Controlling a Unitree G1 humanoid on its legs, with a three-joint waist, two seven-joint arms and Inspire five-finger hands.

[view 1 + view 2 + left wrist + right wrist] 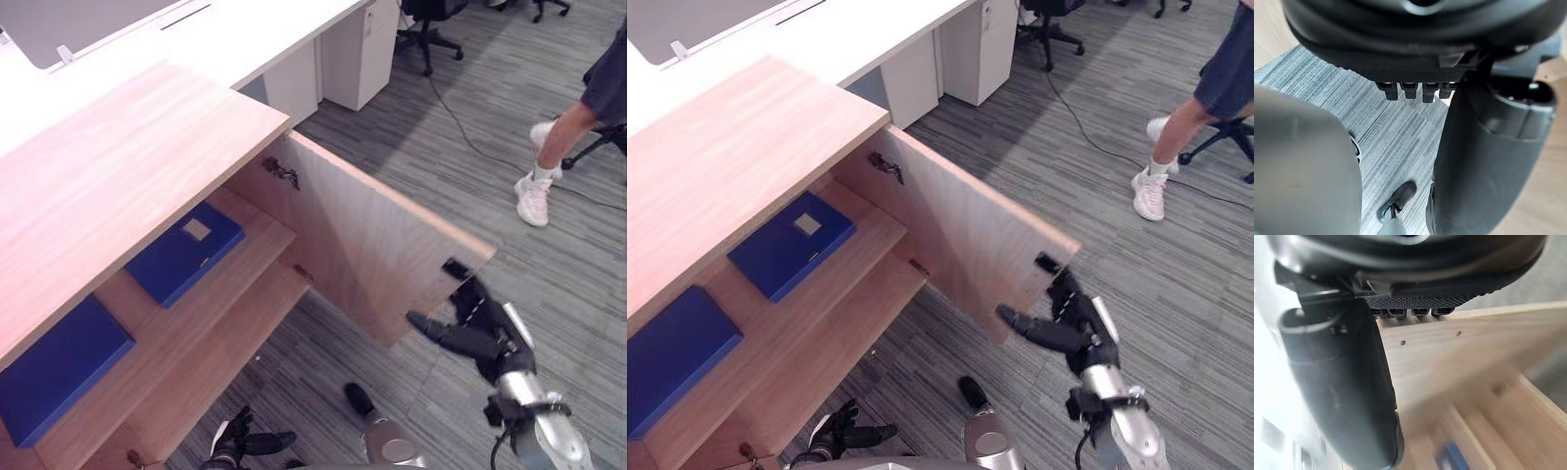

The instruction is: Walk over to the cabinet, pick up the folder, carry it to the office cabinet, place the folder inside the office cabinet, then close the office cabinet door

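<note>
The wooden office cabinet [118, 166] stands open, its door [372, 245] swung out toward me. A blue folder [186, 250] with a pale label lies flat on the upper inner shelf. A second blue folder [54, 367] lies further left on the same shelf. My right hand [480, 338] is open at the door's free edge, its straight fingers against the wood by a small dark handle [456, 266] and its thumb [1347, 382] apart from them. My left hand [235, 443] hangs low in front of the cabinet's bottom, open and holding nothing.
A lower shelf [225, 343] runs under the folders. White desks and a drawer unit [358, 49] stand behind the cabinet. A person's legs in white shoes [534, 196] are at the far right, near an office chair [426, 20]. Grey carpet lies around the door.
</note>
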